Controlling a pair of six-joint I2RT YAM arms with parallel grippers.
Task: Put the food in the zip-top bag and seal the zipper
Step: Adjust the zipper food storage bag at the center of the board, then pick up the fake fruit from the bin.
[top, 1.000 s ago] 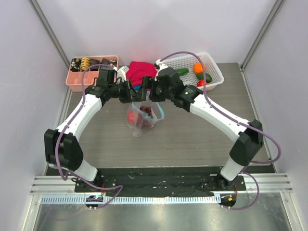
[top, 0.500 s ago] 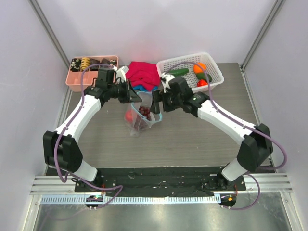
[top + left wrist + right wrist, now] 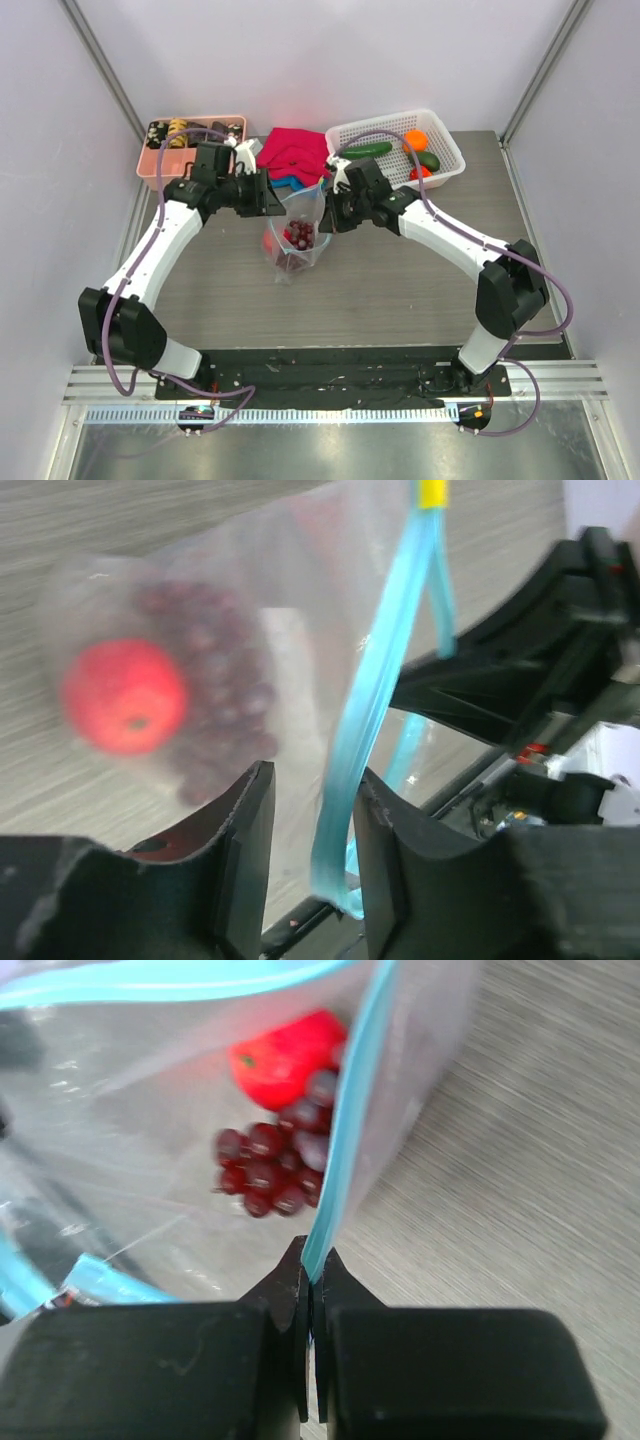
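Since a second ago the right gripper (image 3: 310, 1260) has swung out to the bag's right side and closed, while the left gripper (image 3: 313, 780) has let go and its arm has drawn back to the left. The right fingers (image 3: 285, 1295) are pressed tight together on the blue zipper (image 3: 345, 1110), pinching the strip where it comes down to them. The left fingers (image 3: 250, 820) stand apart. The zipper runs loosely through their gap, nearer one finger than the other, and is not squeezed. A yellow slider (image 3: 432, 492) sits on the strip at the top edge of the left wrist view.

From the strip hangs the clear bag (image 3: 297, 245), its mouth raised between the two grippers and its bottom on the grey table (image 3: 400, 280). Low inside it lie a red tomato (image 3: 125, 695) and a bunch of dark grapes (image 3: 268, 1170), touching each other. In the right wrist view the two sides of the strip run apart, so the mouth is not sealed.

Farther back on the right, a white basket (image 3: 452, 150) holds a cucumber (image 3: 365, 149), an orange (image 3: 415, 138), another green piece and a small red piece. A pink tray (image 3: 150, 172) of dark snacks stands at the back left. Between tray and basket lies a red cloth (image 3: 295, 148), just behind the bag.
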